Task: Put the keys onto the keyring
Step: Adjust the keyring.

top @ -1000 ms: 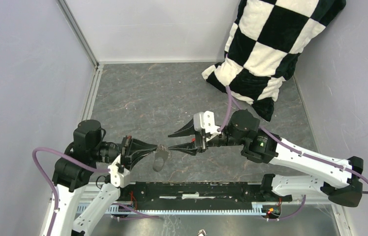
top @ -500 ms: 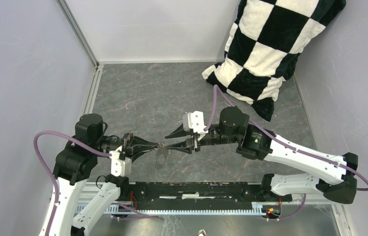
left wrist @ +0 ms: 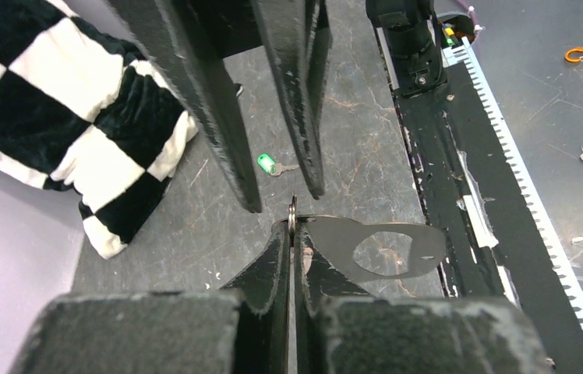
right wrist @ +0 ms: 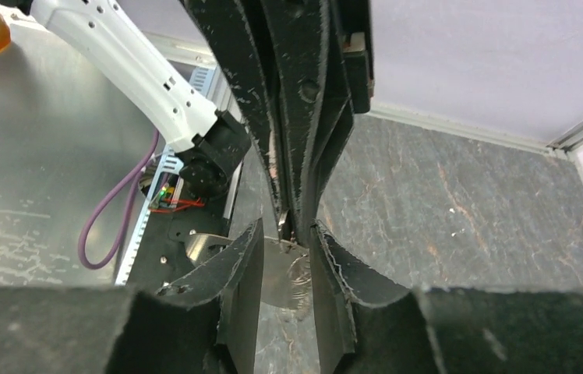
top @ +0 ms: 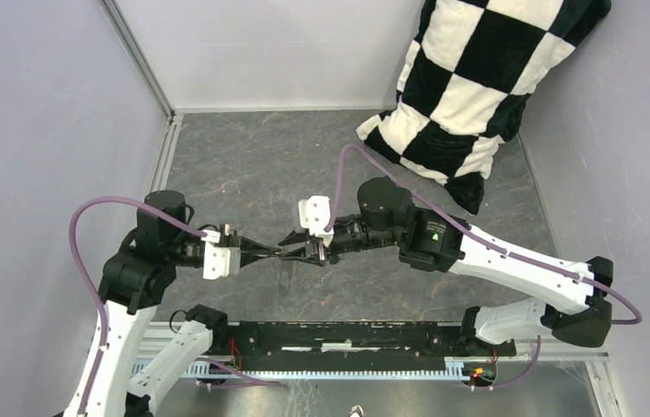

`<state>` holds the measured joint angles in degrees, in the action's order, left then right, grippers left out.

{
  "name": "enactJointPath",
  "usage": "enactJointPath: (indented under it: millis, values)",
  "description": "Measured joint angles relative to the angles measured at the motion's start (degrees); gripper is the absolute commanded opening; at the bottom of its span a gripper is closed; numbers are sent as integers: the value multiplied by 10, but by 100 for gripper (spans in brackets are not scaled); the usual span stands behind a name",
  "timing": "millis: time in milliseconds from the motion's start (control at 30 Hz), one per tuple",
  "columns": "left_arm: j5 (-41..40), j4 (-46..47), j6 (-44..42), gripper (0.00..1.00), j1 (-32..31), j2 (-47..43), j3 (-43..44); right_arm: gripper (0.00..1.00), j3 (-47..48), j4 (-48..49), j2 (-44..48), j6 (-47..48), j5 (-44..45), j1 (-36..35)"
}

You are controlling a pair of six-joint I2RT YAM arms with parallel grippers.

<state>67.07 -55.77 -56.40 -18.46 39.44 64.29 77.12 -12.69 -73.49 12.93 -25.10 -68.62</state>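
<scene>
Counter: grey veined counter (top: 243, 165) boxed in by pale walls (top: 287, 43).
Pillow: our landmark, a black-and-white checked pillow (top: 469, 78) slumped in the far right corner.
Keyring: we see the keyring (left wrist: 327, 245), a flat grey loop, held off the counter, well apart from the pillow.
Left fingers: the left fingers (left wrist: 269, 273) are clenched on the keyring's end.
Right fingers: the right fingers (right wrist: 245, 273) are parted, straddling the keyring's edge without pinching it.
Green key: we find the green key (left wrist: 266, 164) flat on the counter, near the pillow.
</scene>
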Motion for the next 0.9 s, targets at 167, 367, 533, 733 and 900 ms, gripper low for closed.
enactJointPath:
  millis: [167, 367, 533, 733, 900]
  values:
    - [-10, 13, 39, 2, 0, 3, 3, 25, 19, -41, -14, 12, 7, -5]
    - [-15, 18, 56, 2, 0, 5, 5, 14, 33, -58, -24, 18, 27, -9]
    - [-16, 20, 57, 2, 0, 1, 5, 14, 33, -50, -24, 16, 42, -11]
    - [-21, 20, 61, 2, 0, -1, 5, 16, 33, -50, -24, 15, 49, -12]
    - [-24, 23, 61, 2, 0, -5, 5, 15, 43, -59, -24, 15, 59, -13]
